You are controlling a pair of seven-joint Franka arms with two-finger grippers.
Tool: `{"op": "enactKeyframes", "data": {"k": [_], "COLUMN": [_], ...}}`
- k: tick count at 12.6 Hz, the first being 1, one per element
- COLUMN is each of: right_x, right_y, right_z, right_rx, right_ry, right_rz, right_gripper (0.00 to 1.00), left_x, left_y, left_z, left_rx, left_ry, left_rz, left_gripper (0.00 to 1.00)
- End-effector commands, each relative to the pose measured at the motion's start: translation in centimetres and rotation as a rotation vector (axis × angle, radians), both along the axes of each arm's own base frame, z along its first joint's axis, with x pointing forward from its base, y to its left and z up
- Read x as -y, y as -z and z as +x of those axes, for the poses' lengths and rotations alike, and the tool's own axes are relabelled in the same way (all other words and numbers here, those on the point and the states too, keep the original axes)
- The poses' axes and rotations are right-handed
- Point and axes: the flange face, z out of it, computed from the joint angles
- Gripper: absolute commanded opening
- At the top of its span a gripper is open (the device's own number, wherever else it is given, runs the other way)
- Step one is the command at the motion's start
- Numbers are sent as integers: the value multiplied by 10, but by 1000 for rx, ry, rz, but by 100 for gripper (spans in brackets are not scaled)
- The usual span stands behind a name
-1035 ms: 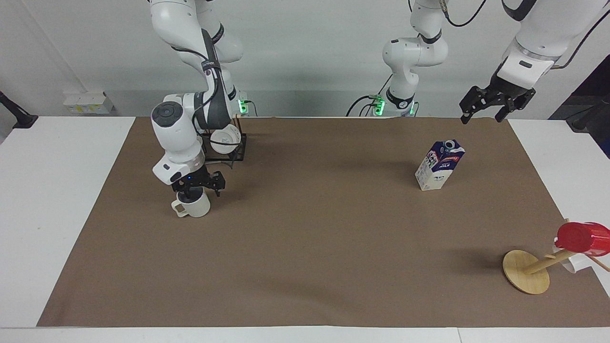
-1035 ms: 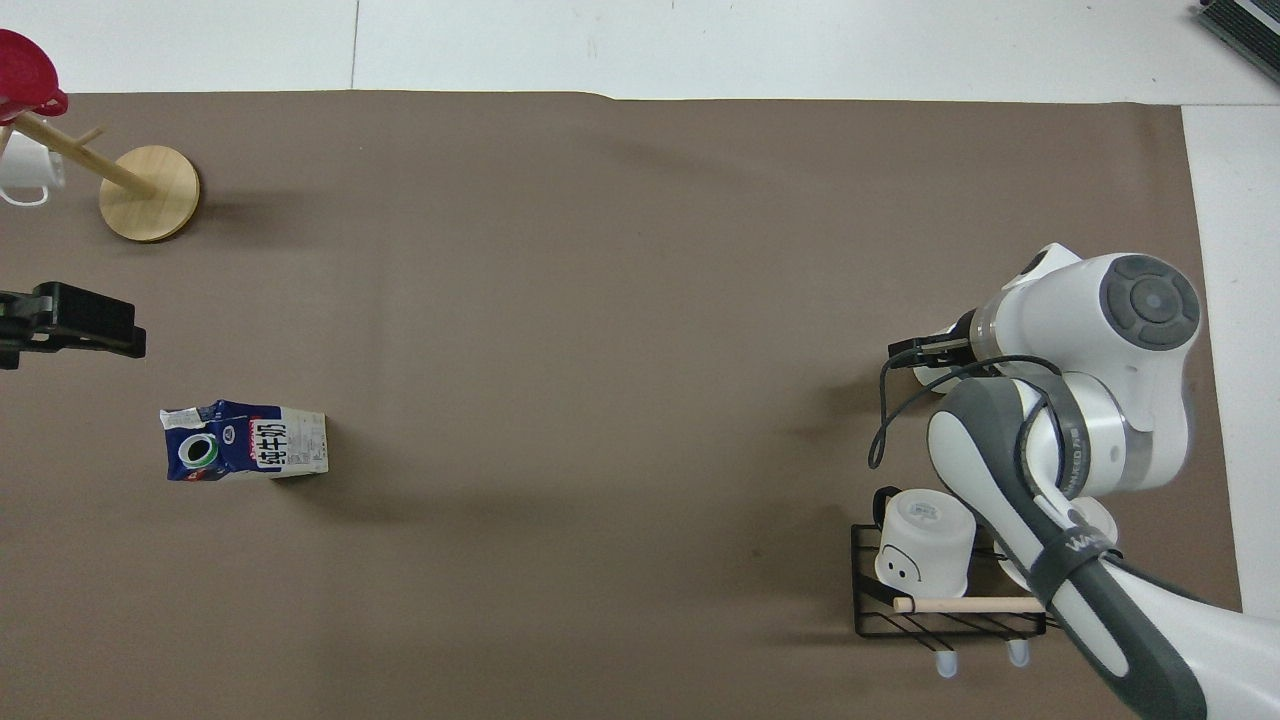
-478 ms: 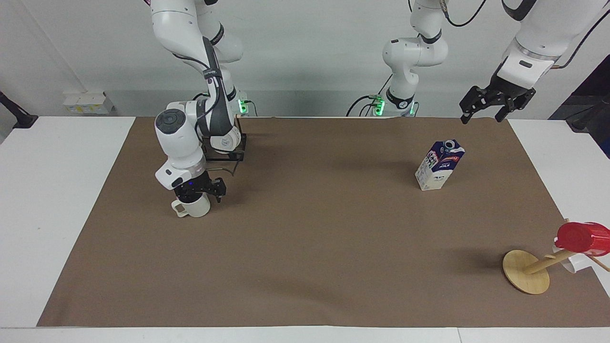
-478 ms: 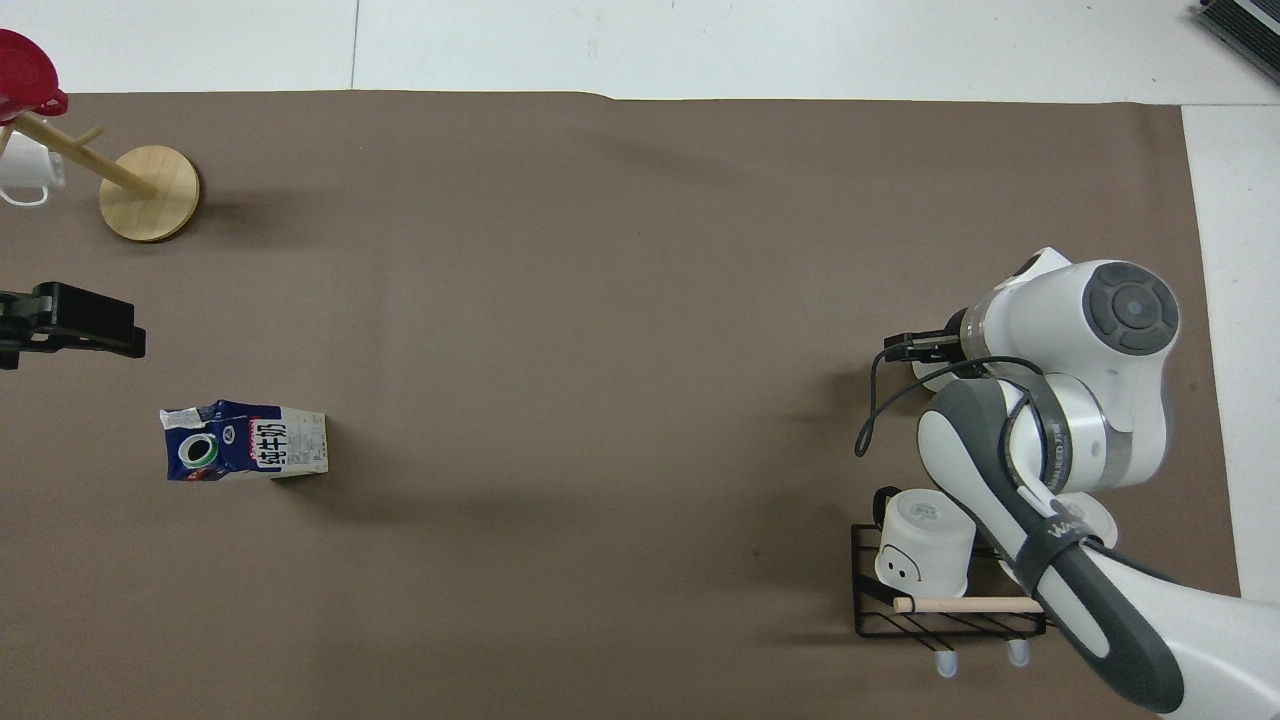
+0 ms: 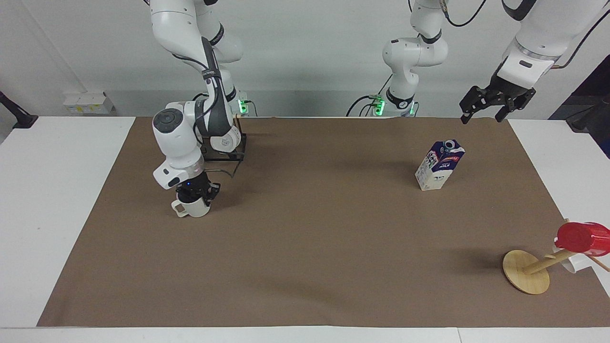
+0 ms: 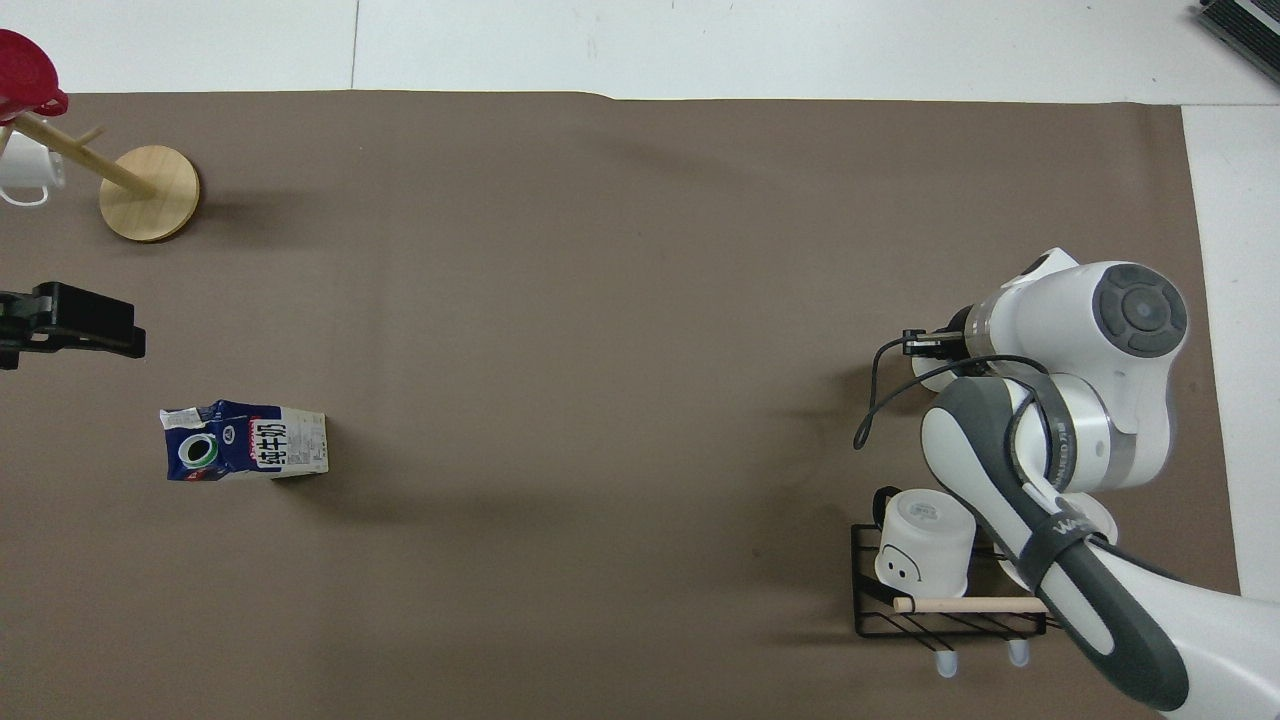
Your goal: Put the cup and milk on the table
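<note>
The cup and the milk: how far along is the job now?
Apparently done: the milk stands upright on the brown mat, and the left gripper waits open, raised over the mat's edge. In hand: the right gripper is down at the cup, which stands on the mat. Probably left: lifting the cup and setting it in its place.

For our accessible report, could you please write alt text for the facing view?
The right tool is down on the cup, which stands on the brown mat of the table. The milk stands upright toward the left arm's end, while the left tool waits raised above the mat's corner there.
</note>
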Motion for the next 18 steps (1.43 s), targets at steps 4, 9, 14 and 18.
{"op": "enactKeyframes", "data": {"k": [4, 9, 14, 18], "right_x": [-1, -8, -23, -69], "right_y": [-2, -67, -134, -181], "right_z": [0, 7, 15, 12], "right_rx": [12, 116, 52, 5], "right_ry": [-4, 46, 41, 35], "right_rz": [16, 34, 6, -65], "right_gripper": [0, 0, 0, 0], "left_x": [-2, -2, -2, -2], "left_y": [-5, -5, -5, -5], "left_z": [-4, -4, -4, -4], "left_rx": [-6, -6, -6, -6], "left_ry": [-12, -10, -10, -10], "left_rz": [-7, -7, -7, -7], "left_gripper": [100, 100, 100, 100]}}
